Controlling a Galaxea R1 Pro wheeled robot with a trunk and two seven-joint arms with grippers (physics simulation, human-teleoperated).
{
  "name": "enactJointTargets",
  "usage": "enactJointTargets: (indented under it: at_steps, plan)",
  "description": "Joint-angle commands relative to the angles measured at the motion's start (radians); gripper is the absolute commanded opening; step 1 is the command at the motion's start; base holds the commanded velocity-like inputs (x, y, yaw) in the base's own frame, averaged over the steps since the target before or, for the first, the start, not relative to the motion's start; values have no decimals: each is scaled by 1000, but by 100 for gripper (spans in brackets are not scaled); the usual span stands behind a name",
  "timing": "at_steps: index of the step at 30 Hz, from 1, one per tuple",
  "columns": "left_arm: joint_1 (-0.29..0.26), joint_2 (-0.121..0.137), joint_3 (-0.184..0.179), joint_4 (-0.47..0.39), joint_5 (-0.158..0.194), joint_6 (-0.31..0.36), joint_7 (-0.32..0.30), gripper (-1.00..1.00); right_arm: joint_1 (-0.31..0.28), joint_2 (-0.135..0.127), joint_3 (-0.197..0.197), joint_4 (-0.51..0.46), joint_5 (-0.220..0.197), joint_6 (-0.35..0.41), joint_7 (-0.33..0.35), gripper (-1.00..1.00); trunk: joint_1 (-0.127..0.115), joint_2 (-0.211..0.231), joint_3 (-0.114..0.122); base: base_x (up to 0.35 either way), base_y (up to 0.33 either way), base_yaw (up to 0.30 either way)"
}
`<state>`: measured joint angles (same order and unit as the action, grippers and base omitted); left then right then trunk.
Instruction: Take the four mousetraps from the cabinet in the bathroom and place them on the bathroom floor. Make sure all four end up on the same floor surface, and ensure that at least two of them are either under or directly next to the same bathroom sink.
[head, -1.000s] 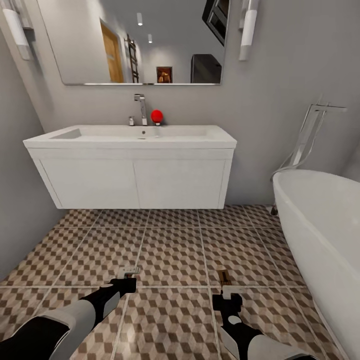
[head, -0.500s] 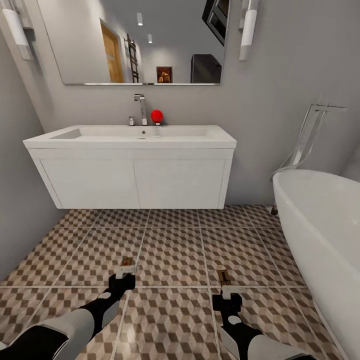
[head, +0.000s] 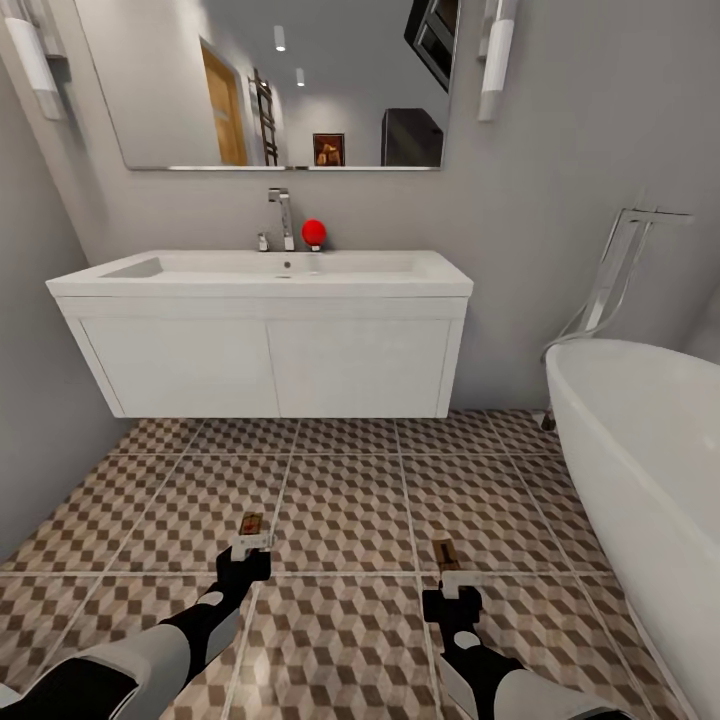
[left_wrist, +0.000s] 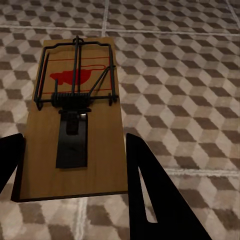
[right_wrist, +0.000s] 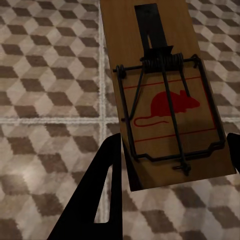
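The left gripper (head: 252, 545) clasps a flat tan wooden mousetrap (left_wrist: 75, 120) above the brown cube-patterned tiled floor (head: 350, 500). The right gripper (head: 450, 580) pinches a second tan mousetrap (right_wrist: 165, 95), both before the white rectangular sink (head: 260, 272)

the left gripper (head: 252, 548) has moved toward the sink (head: 262, 275), carrying its mousetrap (head: 251, 523) slightly farther forward.

Two tan mousetraps, one (head: 251, 523) by the left tool, another (head: 444, 553) by the right, sat over the cube-patterned bathroom floor (head: 350, 500) before the white sink (head: 260, 272)
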<state>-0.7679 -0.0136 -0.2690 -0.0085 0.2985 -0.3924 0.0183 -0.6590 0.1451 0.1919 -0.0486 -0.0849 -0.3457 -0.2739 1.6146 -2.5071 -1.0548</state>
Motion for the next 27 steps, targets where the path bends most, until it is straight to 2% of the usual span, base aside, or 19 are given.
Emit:
enactJointTargets:
  at_steps: [1, 6, 7, 9, 27]
  plan:
    - [-1, 0, -9, 1, 6, -3, 2, -100, -1, 0, 8, 1, -10, -4, -2, -100, 0, 0, -1, 0, 0, 0]
    - [-2, -1, -9, 1, 11, -4, 5, -100, -1, -1, 7, 1, -3, -4, -4, -100, 0, 0, -1, 0, 0, 0]
    - [-2, -7, -7, 1, 10, 52, 7, -100, -1, 2, 6, 1, -2, -4, -4, -100, 0, 0, -1, 232, 0, 0]
    - [-1, -8, -7, 1, 7, 69, 6, -100, -1, 0, 6, 1, -1, -4, -4, -100, 0, 0, -1, 281, 0, 0]
    - [-2, -6, -7, 1, 5, 72, 5, -100, -1, -1, 8, 1, -1, -4, -3, -100, 0, 0, -1, 318, 0, 0]
